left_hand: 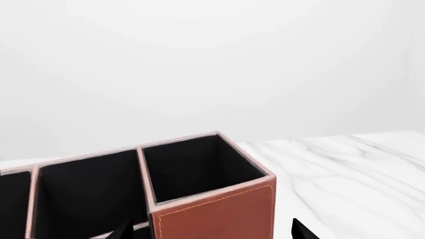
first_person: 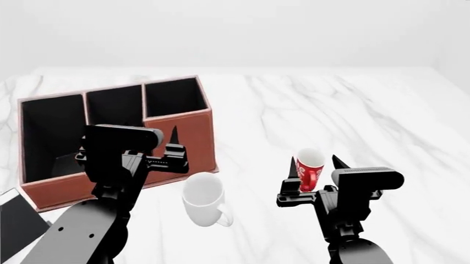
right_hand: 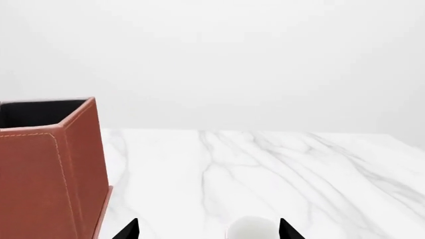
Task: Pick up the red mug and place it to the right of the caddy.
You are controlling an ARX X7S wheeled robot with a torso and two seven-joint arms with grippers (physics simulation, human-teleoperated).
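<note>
Red and white, the red mug [first_person: 309, 168] stands on the marble table [first_person: 382, 110], at about four o'clock from the caddy [first_person: 118, 137]. The right gripper [first_person: 313, 165] is spread wide around it, not pinching yet. The grabbing step is on. Next I think it must squeeze, then lift.

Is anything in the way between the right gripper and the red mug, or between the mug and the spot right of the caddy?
Nothing visible. The right gripper is open with the red mug between its fingertips. The marble right of the caddy looks bare; the white mug stands nearer the robot, off that path.
</note>
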